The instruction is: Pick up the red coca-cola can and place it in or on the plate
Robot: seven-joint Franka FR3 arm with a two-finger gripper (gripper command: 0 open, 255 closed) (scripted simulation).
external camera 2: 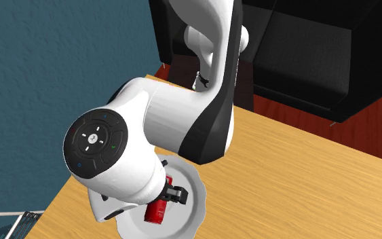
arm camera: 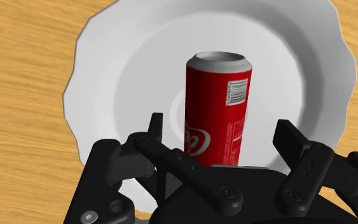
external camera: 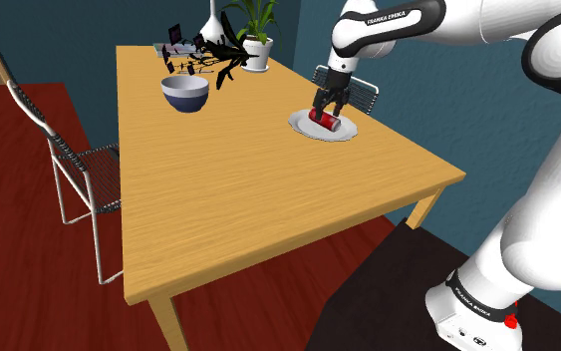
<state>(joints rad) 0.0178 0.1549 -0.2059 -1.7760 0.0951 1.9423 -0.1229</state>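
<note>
A red cola can (arm camera: pixel 217 108) lies on its side in the middle of a white scalloped plate (arm camera: pixel 126 70). My gripper (arm camera: pixel 223 130) hangs just above it, open, with one black finger on each side of the can and a gap to both. In the shoulder view the gripper (external camera: pixel 330 105) stands over the can (external camera: pixel 325 121) on the plate (external camera: pixel 305 126), near the table's far right edge. The second exterior view shows the can (external camera 2: pixel 157 212) on the plate (external camera 2: pixel 191 193) under the arm's wrist.
On the wooden table (external camera: pixel 238 189) a blue bowl (external camera: pixel 185 93) stands toward the far end, with a potted plant (external camera: pixel 258 45) and black clutter (external camera: pixel 203 55) behind it. A wire chair (external camera: pixel 79 160) stands on the shoulder view's left, another chair (external camera: pixel 365 93) just behind the plate.
</note>
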